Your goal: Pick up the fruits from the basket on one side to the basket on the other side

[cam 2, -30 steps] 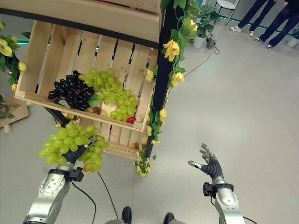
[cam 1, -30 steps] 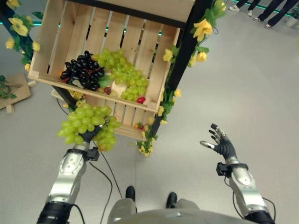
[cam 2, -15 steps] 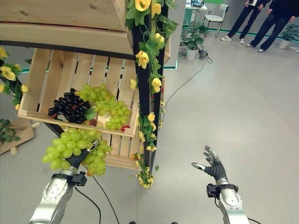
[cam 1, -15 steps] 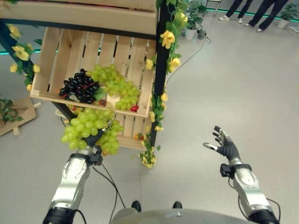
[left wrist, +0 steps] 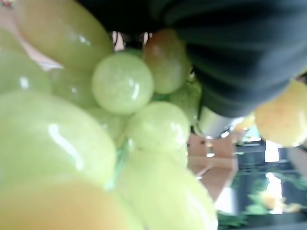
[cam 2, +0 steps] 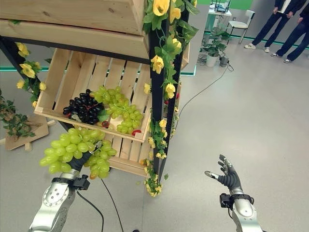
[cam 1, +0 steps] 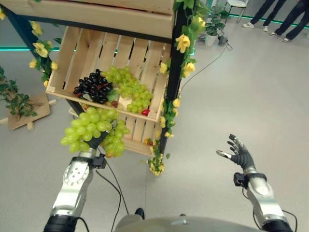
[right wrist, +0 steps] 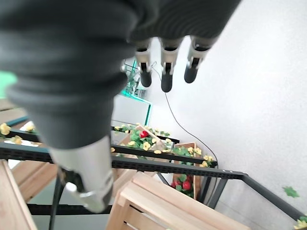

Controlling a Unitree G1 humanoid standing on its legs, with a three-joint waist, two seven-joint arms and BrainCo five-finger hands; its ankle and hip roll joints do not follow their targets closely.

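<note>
Crate: at 11 o'clock, tilted on a rack, open side toward the robot.
Dark grapes: in the crate, near its front edge, left of the crate's grapes.
Crate's grapes: in the crate, just right of the dark grapes, running to 4 o'clock from them.
Held bunch: before and below the crate's front edge, on the left hand.
Rack post: along the crate's right side, flower garland on it.
Right hand: at 4 o'clock, well apart from the rack, over bare floor.
Small board: on the floor at 9 o'clock, left of the crate.
People's legs: at 1 o'clock, far behind.
</note>
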